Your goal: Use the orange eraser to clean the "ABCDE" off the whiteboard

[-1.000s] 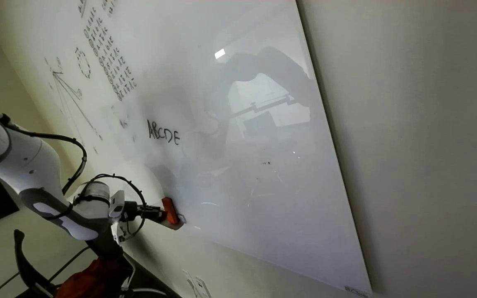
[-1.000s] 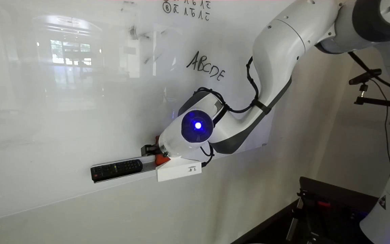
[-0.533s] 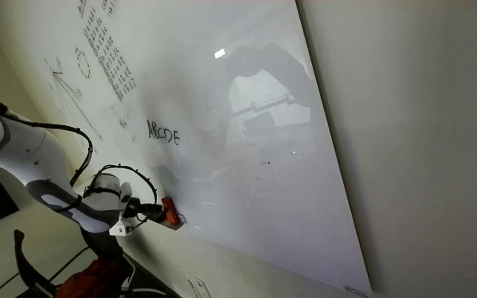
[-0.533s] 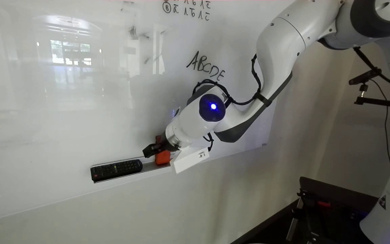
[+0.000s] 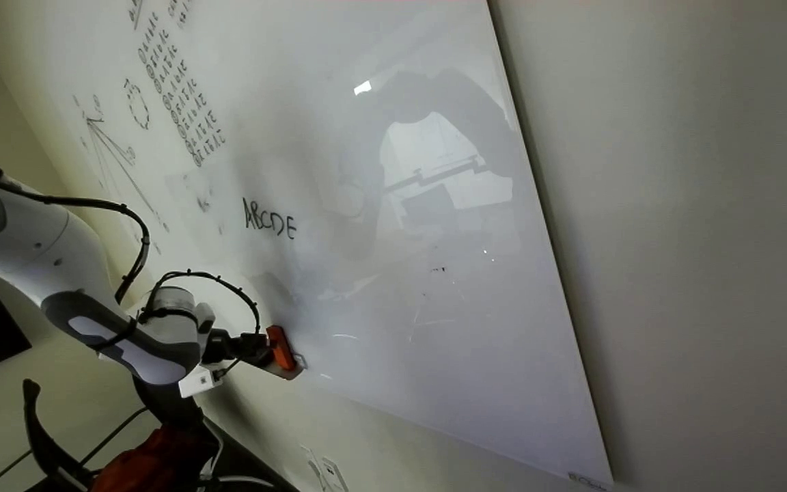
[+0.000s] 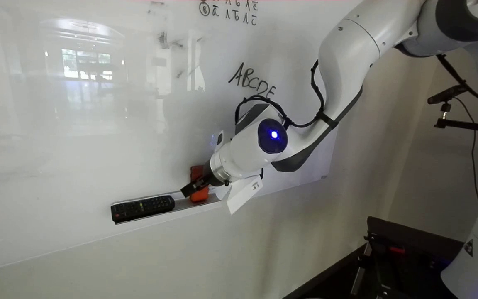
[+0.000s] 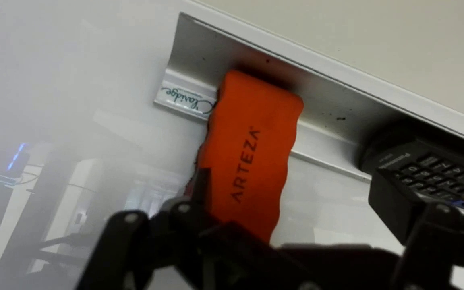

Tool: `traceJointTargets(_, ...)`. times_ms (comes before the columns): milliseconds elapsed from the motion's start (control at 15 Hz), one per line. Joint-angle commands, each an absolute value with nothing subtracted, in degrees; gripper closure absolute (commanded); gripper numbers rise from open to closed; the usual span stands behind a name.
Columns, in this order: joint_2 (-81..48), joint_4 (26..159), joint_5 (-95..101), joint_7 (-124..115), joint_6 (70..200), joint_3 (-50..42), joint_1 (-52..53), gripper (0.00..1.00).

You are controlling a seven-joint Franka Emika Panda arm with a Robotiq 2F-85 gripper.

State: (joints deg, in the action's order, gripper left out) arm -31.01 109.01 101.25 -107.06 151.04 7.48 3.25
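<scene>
Step, as I read it: grasp the orange eraser (image 7: 252, 149). Using the remote (image 6: 143, 208) as reference. To do it well I'd shift sideways, away from the remote, till the eraser sits midway in the gap, add a slight wrist turn to square up to its long sides, then push toward the whiteboard (image 6: 77, 166) and squeeze. Going in as is, the fingertip farther from the remote (image 7: 201, 189) might jab the eraser's face, and the nearer fingertip (image 7: 397, 205) might knock the remote. Once clamped, lift clear of the tray (image 7: 199, 52) first, dark edge kept boardward; that's probably the wiping side.

My gripper (image 7: 296, 197): spread wide, nothing held. Wrist view puts the eraser inside the spread but crowded to the side away from the remote, with the farther fingertip overlapping its edge. Touching or just in front, can't tell. Eraser stands on end on the tray, near the remote, not touching it. "ABCDE" (image 5: 269, 219) unwiped, higher up than the remote.
</scene>
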Motion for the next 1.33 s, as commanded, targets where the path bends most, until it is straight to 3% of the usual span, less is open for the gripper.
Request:
traceJointTargets(0,-28.07,111.96,104.98,-109.7,148.66,7.11,4.24,0.0)
traceJointTargets(667,-28.87,112.56,104.66,-124.96,138.16,7.82,5.44,0.0)
traceJointTargets(1267,-29.89,111.66,106.44,-130.61,137.47,7.84,5.2,0.0)
